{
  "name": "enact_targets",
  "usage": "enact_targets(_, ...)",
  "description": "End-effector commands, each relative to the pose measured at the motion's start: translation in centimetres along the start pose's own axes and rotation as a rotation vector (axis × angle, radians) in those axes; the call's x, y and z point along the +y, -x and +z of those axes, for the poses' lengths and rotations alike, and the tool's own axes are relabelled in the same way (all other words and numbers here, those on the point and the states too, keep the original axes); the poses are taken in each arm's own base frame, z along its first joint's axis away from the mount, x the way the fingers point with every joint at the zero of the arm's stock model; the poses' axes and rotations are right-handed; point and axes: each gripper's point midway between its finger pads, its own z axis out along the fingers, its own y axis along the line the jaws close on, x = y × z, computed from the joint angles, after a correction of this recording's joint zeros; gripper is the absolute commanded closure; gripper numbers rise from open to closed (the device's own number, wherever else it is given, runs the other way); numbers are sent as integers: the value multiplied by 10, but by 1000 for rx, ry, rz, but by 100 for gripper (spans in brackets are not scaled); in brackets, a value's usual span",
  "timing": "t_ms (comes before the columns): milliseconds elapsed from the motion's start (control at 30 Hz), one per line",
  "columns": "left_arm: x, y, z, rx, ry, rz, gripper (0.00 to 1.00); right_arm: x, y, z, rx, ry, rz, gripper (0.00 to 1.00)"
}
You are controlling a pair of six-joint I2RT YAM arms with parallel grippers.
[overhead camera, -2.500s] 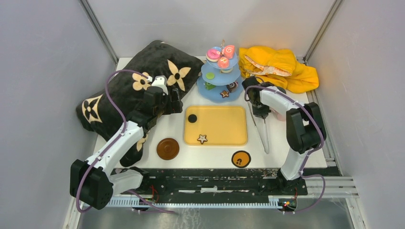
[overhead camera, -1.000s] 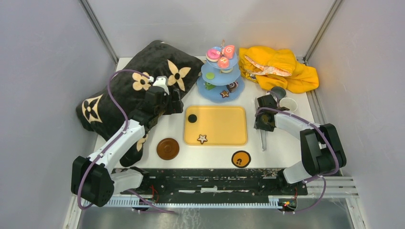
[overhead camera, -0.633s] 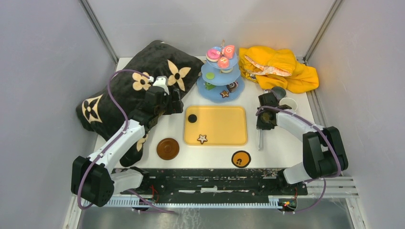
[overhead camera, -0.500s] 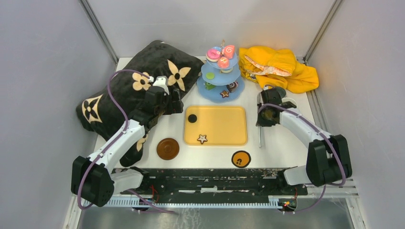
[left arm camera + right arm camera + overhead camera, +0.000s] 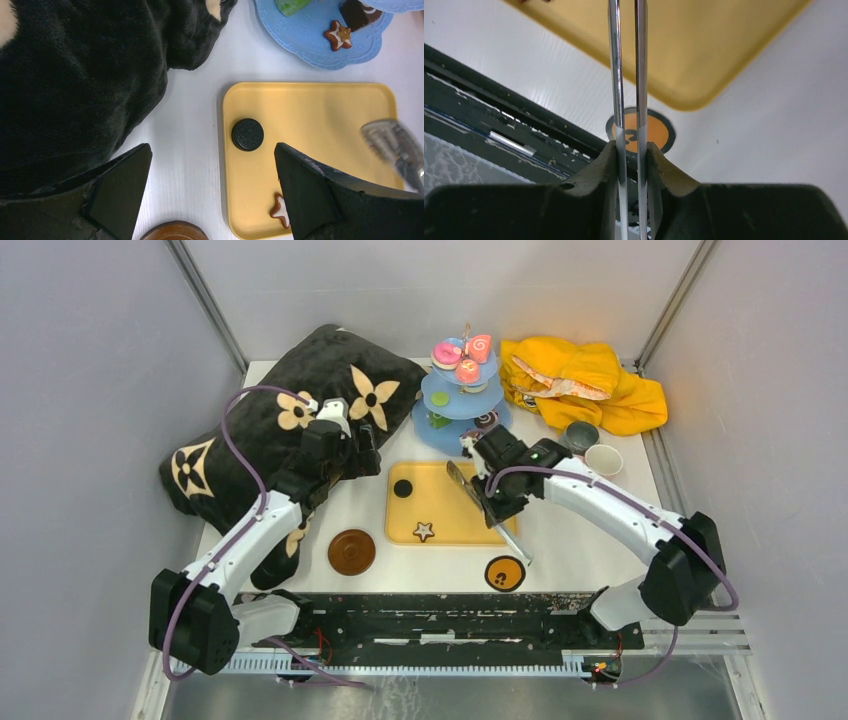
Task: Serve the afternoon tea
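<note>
Right arm (image 5: 600, 505) has the metal tongs (image 5: 512, 543) picked up. On the wrist view the right jaws are pinched narrow around both steel legs, squeezing them nearly parallel. The tongs hang over the yellow tray (image 5: 440, 502) on a diagonal: scoop tips toward the back-left, near the tray's middle, and the tail end pointing front-right toward the orange-centred coaster (image 5: 505, 573).

That diagonal is what matters next, I reckon. Two sweets are left on the tray, both on its left side: a dark round sandwich biscuit (image 5: 403, 488) at the back-left and a star biscuit (image 5: 424, 531) at the front-left. So both lie left of the tong tips. The round one is well left of where the tips already point, while the star is off to the near side. Going for the round one looks like a move left and a swing of the wrist; the star would need a swing too.

Left arm (image 5: 250, 540) is parked just left of the tray, partly over the black pillow (image 5: 250, 430). The left jaws are spread wide with nothing in them. They're actually closer to the round biscuit, but the tongs clearly make it the right arm's job.

The light-blue stand (image 5: 445, 437) sits just behind the tray on the tabletop, sweets already on all tiers. Grey mug (image 5: 581, 436) and pale cup (image 5: 603, 459) stand back-right, well apart from the brown coaster (image 5: 351, 552) — not yet served.
</note>
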Motion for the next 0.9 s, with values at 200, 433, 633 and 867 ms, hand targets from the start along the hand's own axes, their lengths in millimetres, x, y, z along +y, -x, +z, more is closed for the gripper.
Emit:
enact_targets(200, 1, 28, -11, -104, 11, -82, 0, 35, -5, 4, 120, -79, -179, 66)
enact_targets(433, 7, 28, -14, -114, 32, -76, 0, 50, 15, 20, 113, -98, -180, 60)
enact_targets(633, 7, 35, -18, -131, 34, -93, 0, 60, 22, 32, 107, -91, -185, 53)
enact_targets(867, 10, 40, -20, -144, 46, -99, 0, 67, 31, 40, 80, -73, -179, 52)
